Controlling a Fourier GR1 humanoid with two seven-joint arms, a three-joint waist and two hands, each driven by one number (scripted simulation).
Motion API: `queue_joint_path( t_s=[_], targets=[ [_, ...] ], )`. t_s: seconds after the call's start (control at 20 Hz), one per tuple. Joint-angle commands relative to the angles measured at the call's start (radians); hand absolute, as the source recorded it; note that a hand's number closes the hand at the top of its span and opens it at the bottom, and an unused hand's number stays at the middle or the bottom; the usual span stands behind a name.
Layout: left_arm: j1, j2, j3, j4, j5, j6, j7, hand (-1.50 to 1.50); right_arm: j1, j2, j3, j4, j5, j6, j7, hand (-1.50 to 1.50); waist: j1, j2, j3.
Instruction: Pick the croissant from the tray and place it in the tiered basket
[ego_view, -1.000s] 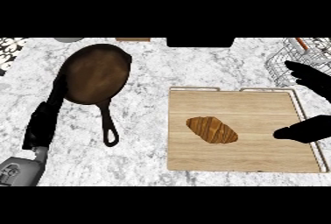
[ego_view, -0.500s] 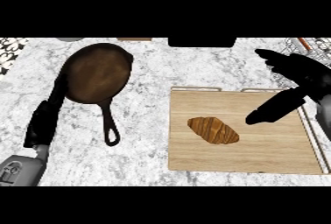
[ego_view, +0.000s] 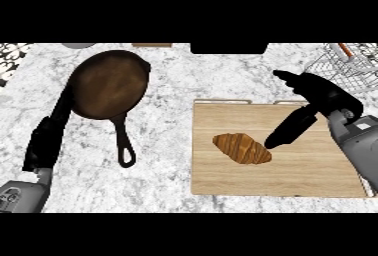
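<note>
Right, from the head view I see the croissant lying flat on the wooden tray, untouched, left of middle. My right hand hangs over the tray with fingers spread and holding nothing, thumb tip just beside the croissant's right end, which I judge sets up a pinch. The tiered basket waits at upper right. My left hand rests open beside the skillet, out of the way.

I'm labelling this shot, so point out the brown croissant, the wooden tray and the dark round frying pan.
brown croissant (ego_view: 241, 148), head view, middle of its crust.
wooden tray (ego_view: 295, 175), head view, bare board right of the croissant.
dark round frying pan (ego_view: 108, 84), head view, centre of its bowl.
</note>
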Motion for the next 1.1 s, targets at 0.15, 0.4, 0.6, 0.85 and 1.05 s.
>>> queue_joint_path(
  t_s=[0.15, 0.4, 0.6, 0.85, 1.05],
  targets=[
    [0.061, -0.001, 0.046, -0.008, 0.009, -0.033, -0.034, 0.00, 0.021, 0.033, 0.040, -0.016, 0.034, 0.042, 0.137, -1.50, -0.004, -0.002, 0.000],
    [-0.054, -0.045, 0.034, 0.028, -0.033, -0.025, 0.039, 0.00, 0.008, 0.034, 0.060, -0.063, 0.062, 0.083, 0.151, -1.50, -0.012, -0.001, 0.000],
    [0.047, -0.017, 0.063, -0.016, -0.025, -0.045, -0.024, 0.00, 0.047, 0.002, 0.106, -0.133, 0.116, 0.066, 0.180, -1.50, -0.008, -0.003, 0.000],
    [0.024, -0.020, 0.061, -0.084, -0.045, -0.056, 0.074, 0.00, 0.057, 0.056, 0.124, -0.053, 0.209, 0.044, 0.108, -1.50, -0.001, -0.002, 0.001],
    [-0.053, -0.012, 0.086, -0.050, -0.048, -0.077, 0.108, 0.00, 0.034, 0.108, 0.151, -0.071, 0.219, 0.041, 0.196, -1.50, -0.004, -0.001, 0.000]
  ],
)
